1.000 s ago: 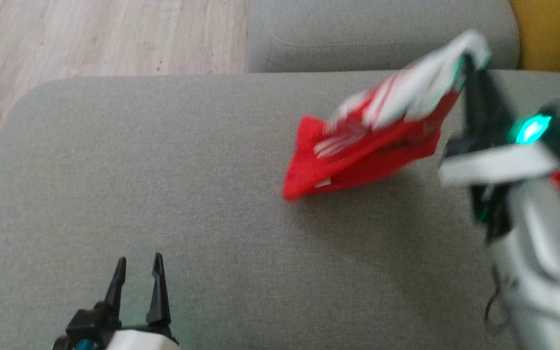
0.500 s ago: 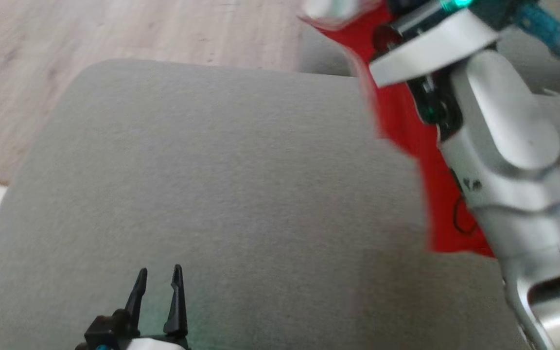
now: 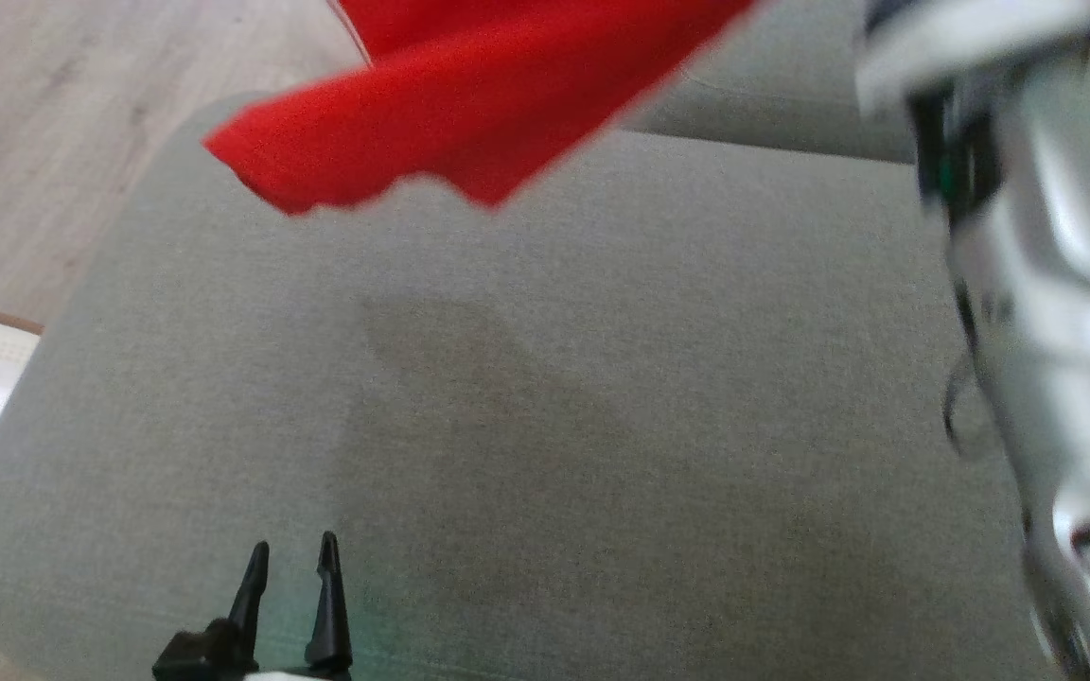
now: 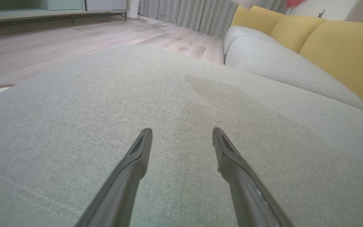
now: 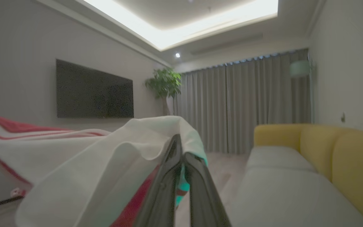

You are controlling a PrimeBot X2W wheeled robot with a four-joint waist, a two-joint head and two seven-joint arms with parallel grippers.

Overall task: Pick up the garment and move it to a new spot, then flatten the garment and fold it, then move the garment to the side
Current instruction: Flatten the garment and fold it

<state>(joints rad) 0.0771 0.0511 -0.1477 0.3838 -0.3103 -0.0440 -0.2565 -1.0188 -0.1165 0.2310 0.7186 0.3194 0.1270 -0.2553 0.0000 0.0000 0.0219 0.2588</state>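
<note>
Aloft, the red-and-white striped fabric garment [image 3: 469, 104] hangs at the frame's top centre, pinched between the right gripper [image 5: 181, 150] fingers; any swing might slip that thin hold. Lower left, the left gripper [image 3: 290, 563] is spread apart.

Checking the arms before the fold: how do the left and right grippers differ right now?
The left gripper is open and empty; the right gripper is shut on the garment. The left sits low over the grey cushion; the right is high up, facing the room. Both are dark and two-fingered.
</note>
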